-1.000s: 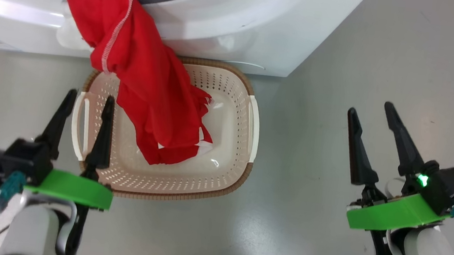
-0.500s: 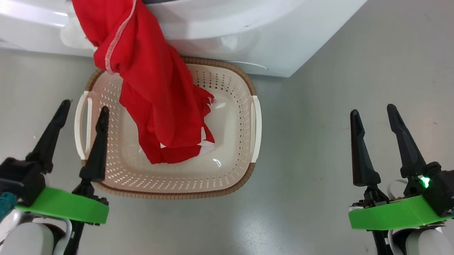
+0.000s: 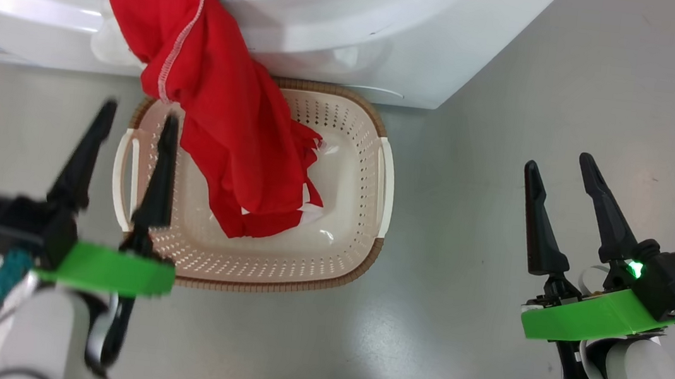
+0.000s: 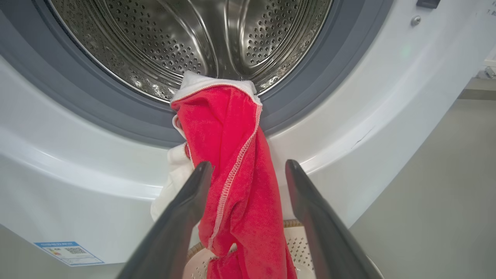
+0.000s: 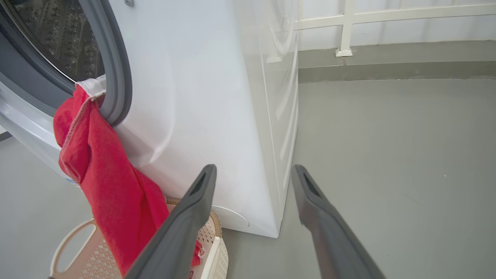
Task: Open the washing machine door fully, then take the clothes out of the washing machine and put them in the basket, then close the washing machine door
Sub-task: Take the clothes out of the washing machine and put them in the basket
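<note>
left gripper (image 3: 140, 113) has edged forward over the left rim of the basket (image 3: 278, 265), fingers apart and empty; right gripper (image 3: 560, 161) likewise spread. red jersey (image 3: 219, 112) hangs from the mouth of the washing machine (image 3: 355, 32) into the basket.

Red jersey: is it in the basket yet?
Halfway: the red jersey drapes over the grey seal of the washing machine, its lower end inside the basket.

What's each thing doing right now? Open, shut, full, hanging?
Washing machine: mouth open, drum in sight.
Red jersey: hanging out of the drum, bottom end in the basket.
Basket: upright on the floor, jersey's end inside.
Left gripper: open, empty.
Right gripper: open, empty.
</note>
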Available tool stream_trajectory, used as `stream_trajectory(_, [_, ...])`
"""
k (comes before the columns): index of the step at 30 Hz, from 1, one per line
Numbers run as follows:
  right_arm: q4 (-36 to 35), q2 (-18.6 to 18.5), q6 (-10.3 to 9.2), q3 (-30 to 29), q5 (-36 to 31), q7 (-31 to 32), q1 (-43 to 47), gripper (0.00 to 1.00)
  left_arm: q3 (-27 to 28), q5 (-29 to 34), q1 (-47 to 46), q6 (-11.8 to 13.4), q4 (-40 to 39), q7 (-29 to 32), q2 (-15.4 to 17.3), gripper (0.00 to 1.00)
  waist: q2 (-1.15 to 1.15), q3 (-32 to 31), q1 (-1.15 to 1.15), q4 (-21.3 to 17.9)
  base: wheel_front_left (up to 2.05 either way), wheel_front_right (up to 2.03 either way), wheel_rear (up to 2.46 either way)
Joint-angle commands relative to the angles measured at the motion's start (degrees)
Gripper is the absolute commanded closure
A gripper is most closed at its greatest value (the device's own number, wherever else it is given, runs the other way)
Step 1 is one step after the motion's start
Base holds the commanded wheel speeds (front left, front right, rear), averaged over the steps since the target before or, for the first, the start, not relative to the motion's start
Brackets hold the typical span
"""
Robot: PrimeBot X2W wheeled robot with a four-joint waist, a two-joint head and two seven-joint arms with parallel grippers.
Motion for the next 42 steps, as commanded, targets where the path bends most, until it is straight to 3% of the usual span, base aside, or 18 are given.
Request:
stream_trajectory(1, [-1.4,0.1,0.42,1.3,-0.7,-0.4,0.6,0.0,1.4,0.4,-1.0,0.0,-1.1,-0.3,1.4,0.0,0.0,0.3,0.0,0.1,0.0,0.0,0.0])
stream_trajectory(11, [-1.5,0.1,0.42,2.2,-0.4,-0.4,-0.6,0.0,-1.0,1.5,-18.0,0.0,8.3,-0.3,3.3,0.0,0.0,2.2,0.0,-0.5,0.0,0.0,0.0])
stream_trajectory(20, [-1.7,0.1,0.42,3.0,0.3,-0.4,-1.0,0.0,-2.1,3.5,-32.4,0.3,28.2,-0.3,4.7,0.0,0.0,3.5,0.0,-2.2,0.0,0.0,0.0])
stream_trajectory(31, [-1.9,0.1,0.42,3.5,0.8,-0.4,-1.6,0.0,-2.5,3.8,-42.5,0.8,43.1,-0.3,5.9,0.0,0.0,4.4,0.0,-3.2,0.0,0.0,0.0])
stream_trajectory(32, [-1.9,0.1,0.42,3.5,0.9,-0.4,-1.6,0.0,-2.6,3.8,-42.8,0.8,43.8,-0.3,6.0,0.09,0.0,4.4,0.0,-3.3,0.0,0.0,0.0])
stream_trajectory(33, [-1.9,0.1,0.42,3.5,0.9,-0.4,-1.7,0.0,-2.7,3.7,-43.1,0.8,44.3,-0.3,6.1,0.48,0.0,4.3,0.0,-3.3,0.0,0.0,0.0])
stream_trajectory(34, [-2.0,0.1,0.42,3.5,1.0,-0.4,-1.7,0.0,-2.7,3.7,-43.4,0.8,44.6,-0.3,6.1,0.62,0.0,4.4,0.0,-3.3,0.0,0.0,0.0])
stream_trajectory(36, [-2.0,0.1,0.42,3.3,1.0,-0.4,-1.7,0.0,-2.8,3.4,-43.6,0.7,44.6,-0.3,6.1,1.0,0.0,4.4,0.0,-3.1,0.0,0.0,0.0])
stream_trajectory(42, [-2.0,0.1,0.42,2.8,0.7,-0.4,-1.9,0.0,-2.8,2.6,-42.9,0.5,42.2,-0.3,6.0,1.0,0.0,4.6,0.0,-2.4,0.0,0.0,0.0])
